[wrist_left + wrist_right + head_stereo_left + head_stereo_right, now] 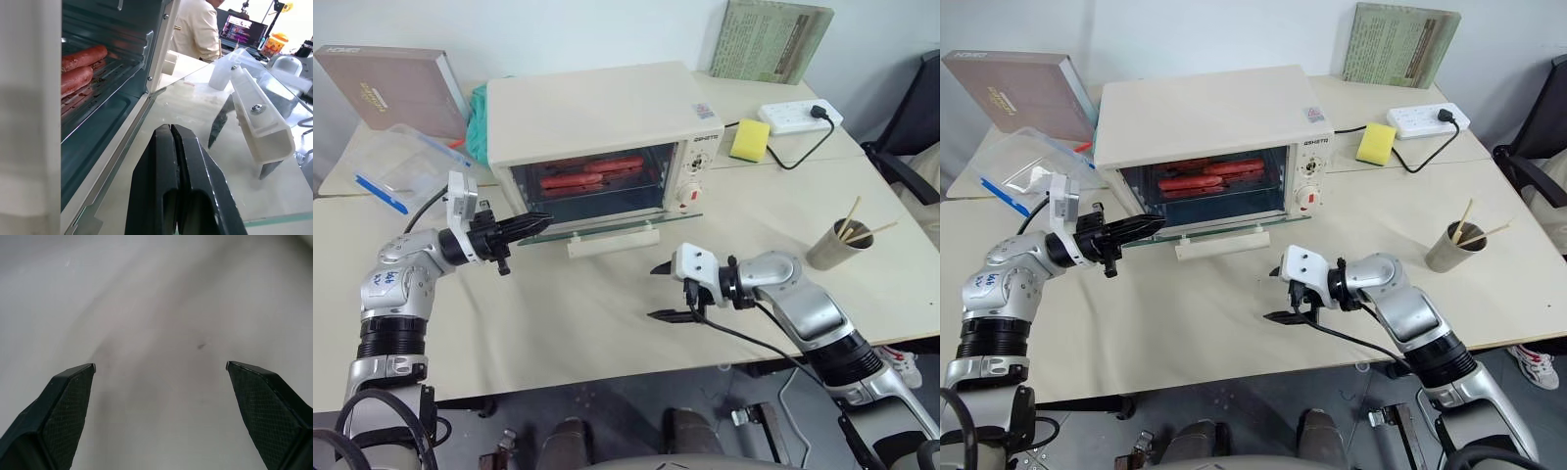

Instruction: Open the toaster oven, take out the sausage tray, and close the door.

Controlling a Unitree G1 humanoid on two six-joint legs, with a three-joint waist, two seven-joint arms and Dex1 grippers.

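Sitting inside the toaster oven (597,132), the sausage tray (592,176) holds long red sausages on a wire rack, roughly mid-height in the cavity. The oven stands toward the back of the pale surface (607,313), slightly to the robot's left. Its door (607,227) is only partly open, glass still tilted, with the cream bar handle (612,242) along its front edge.

The left gripper (536,221) has its fingers pressed together, holding nothing, its tip over the left end of the tilted glass and aimed level across the door. The right gripper (659,292) stands wide open and empty, in front of the oven and just clear of the door handle, angled down toward the bare surface.

The step in hand looks to be reaching in for the tray. To do it well, the open right gripper should probably rise above the door glass, level out, and enter straight, taking the tray's front rim near its middle so it slides out flat without tipping the sausages. The left gripper would do best to stay clear of the opening. A power strip (800,117), yellow sponge (750,140) and cup of sticks (842,243) sit to the right, well apart.
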